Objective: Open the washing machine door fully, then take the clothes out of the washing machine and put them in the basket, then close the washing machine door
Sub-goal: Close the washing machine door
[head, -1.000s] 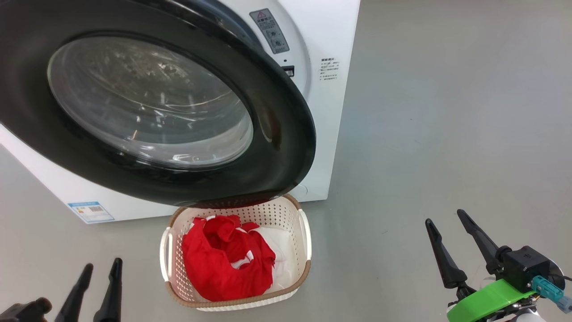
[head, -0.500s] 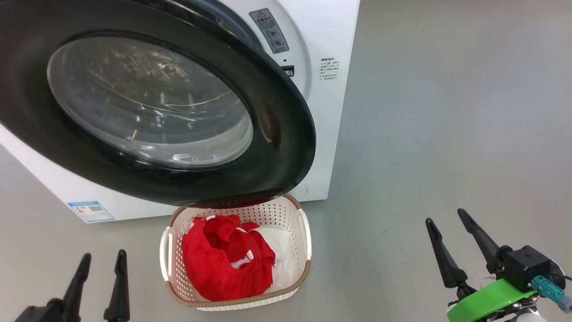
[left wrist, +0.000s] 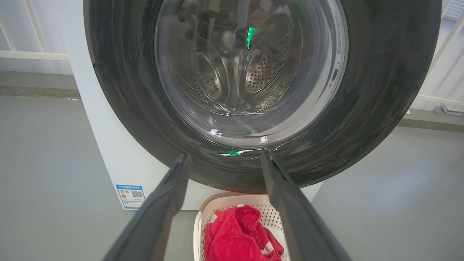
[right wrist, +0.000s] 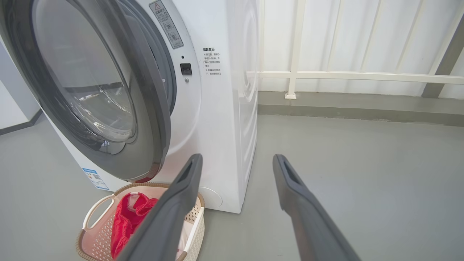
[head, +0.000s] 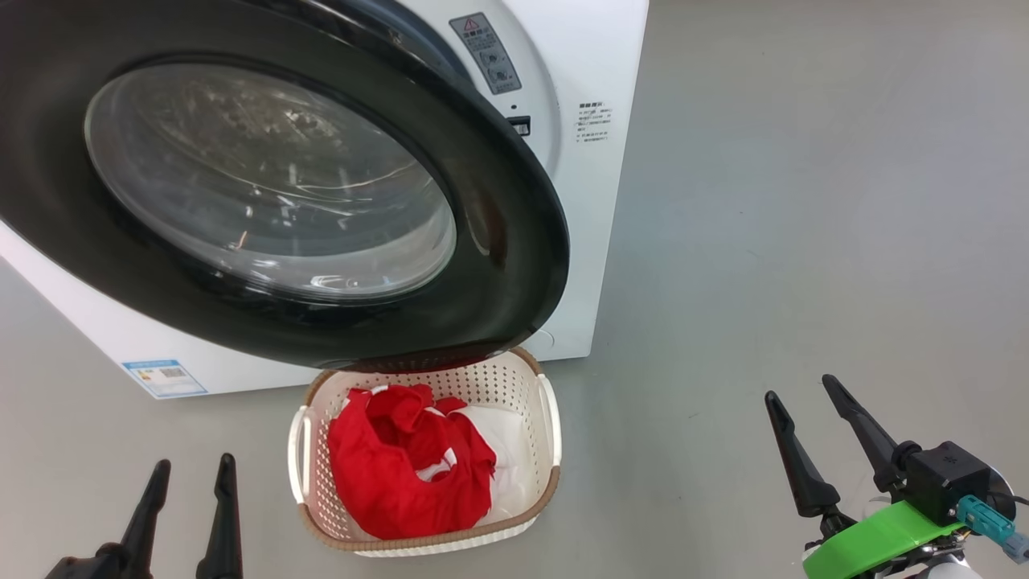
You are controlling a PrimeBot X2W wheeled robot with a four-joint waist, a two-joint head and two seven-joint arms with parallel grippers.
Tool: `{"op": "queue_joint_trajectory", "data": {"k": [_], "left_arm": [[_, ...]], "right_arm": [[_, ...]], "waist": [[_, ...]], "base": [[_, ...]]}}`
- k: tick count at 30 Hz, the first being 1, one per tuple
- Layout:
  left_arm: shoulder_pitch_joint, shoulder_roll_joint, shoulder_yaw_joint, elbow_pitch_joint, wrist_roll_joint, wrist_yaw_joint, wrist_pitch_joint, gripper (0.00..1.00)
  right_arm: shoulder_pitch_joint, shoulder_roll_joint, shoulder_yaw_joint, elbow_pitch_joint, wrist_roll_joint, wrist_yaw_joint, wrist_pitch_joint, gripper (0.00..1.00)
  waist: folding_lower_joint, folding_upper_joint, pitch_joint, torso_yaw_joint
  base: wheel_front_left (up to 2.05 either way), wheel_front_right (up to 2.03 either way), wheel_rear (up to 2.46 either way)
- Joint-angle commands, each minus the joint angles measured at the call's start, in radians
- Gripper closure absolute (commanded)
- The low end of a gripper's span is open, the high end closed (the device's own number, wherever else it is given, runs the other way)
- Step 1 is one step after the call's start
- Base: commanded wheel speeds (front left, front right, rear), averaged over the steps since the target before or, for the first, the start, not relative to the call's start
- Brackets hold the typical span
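Observation:
The washing machine door, with its black rim and clear glass bowl, hangs ajar in front of the white washing machine; the right wrist view shows a gap between the door and the machine front. Below the door's lower edge stands the basket, and in it lie the red and white clothes. My left gripper is open, low on the floor side, left of the basket. My right gripper is open too, far right of the basket. Both are empty. Through the door glass I see the steel drum.
Grey floor stretches to the right of the machine. A white railing and wall stand behind it. A blue label sits low on the machine front. The basket lies just under the door rim.
My left gripper has shifted a little to the right, toward the basket. The right gripper, door, basket and clothes have not moved.

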Motion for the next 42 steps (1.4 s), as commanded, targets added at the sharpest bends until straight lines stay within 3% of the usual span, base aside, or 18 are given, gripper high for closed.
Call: {"op": "queue_joint_trajectory", "data": {"k": [1,9,10,11,13,14,22,42], "left_arm": [[-0.008,0.01,0.036,-0.029,0.007,-0.003,-0.012,0.0],[-0.008,0.011,0.03,-0.028,0.005,-0.003,-0.012,0.0],[-0.008,0.012,0.027,-0.027,0.005,-0.003,-0.012,0.0],[-0.009,0.012,0.026,-0.026,0.004,-0.003,-0.012,0.0],[-0.011,0.012,0.024,-0.025,0.003,-0.003,-0.012,0.0],[-0.013,0.011,0.023,-0.025,0.003,-0.003,-0.012,0.0],[-0.037,0.002,0.013,-0.02,-0.005,-0.003,-0.012,0.0],[-0.102,-0.037,-0.033,-0.045,-0.008,-0.003,-0.012,0.0]], "right_arm": [[-0.004,-0.007,0.018,-0.027,0.005,0.002,-0.005,0.0],[-0.012,-0.007,0.024,-0.026,0.01,0.002,-0.005,0.0],[-0.015,-0.007,0.026,-0.026,0.012,0.002,-0.005,0.34],[-0.018,-0.007,0.028,-0.027,0.013,0.002,-0.005,0.57],[-0.027,-0.005,0.038,-0.029,0.02,0.002,-0.005,0.9],[-0.033,-0.005,0.043,-0.03,0.023,0.002,-0.005,1.0],[-0.124,0.017,0.098,-0.032,0.036,0.002,-0.005,1.0],[-0.385,0.045,0.219,0.063,0.056,0.002,-0.005,1.0]], "waist": [[0.0,0.0,0.0,0.002],[0.0,0.0,0.001,0.009],[0.0,0.0,0.002,0.011],[0.0,0.0,0.003,0.012],[0.0,0.0,0.005,0.017],[0.0,0.0,0.006,0.019],[0.0,0.0,0.032,0.05],[0.0,0.0,0.125,0.201]], "base": [[0.0,0.0,0.0],[0.0,0.0,0.0],[0.0,0.0,0.0],[0.0,0.0,0.0],[0.0,0.0,0.0],[0.0,0.0,0.0],[0.0,0.0,0.0],[0.0,0.0,0.0]]}}
